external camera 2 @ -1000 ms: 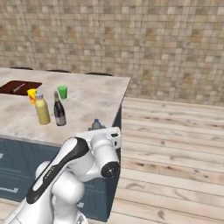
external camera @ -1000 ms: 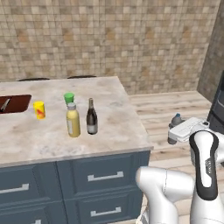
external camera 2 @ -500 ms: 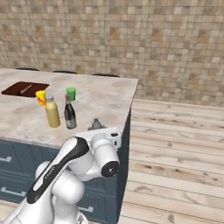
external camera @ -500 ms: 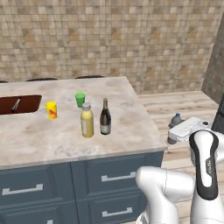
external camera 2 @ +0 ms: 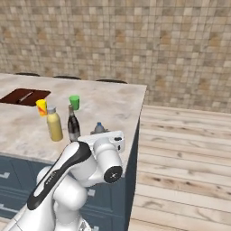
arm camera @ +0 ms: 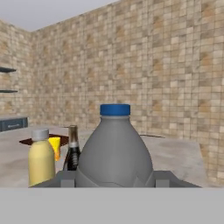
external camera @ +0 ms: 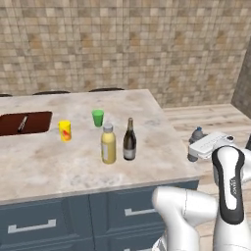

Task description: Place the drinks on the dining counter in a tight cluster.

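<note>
1. A flat brown board sits at the far left of the beige marble counter (external camera: pixel 59 166), with a thin utensil lying on it.
2. To its right stands a small yellow cup (external camera: pixel 64 131), well apart from the board's edge.
3. Further right and a little farther back is a small green cup (external camera: pixel 98 117), upright on the marble.
4. In front of the green cup stands the stout yellow bottle (external camera: pixel 108 144) with a grey cap, upright.
5. Just beside it on the right is the dark wine bottle (external camera: pixel 129 140) with a white label, also upright; the two are near each other, and whether they touch cannot be told.
6. Short of the counter's right end, at its front side, the small grey-blue bottle (external camera: pixel 195 145) with a blue cap is held upright in the air.
7. The fingers (arm camera: pixel 113 180) are closed on this grey-blue bottle's body, one on either side of it, as the hand view shows; in that view the yellow bottle and the wine bottle stand beyond it to the left.
8. Dark blue drawers (external camera: pixel 59 223) front the counter below the marble top.
</note>
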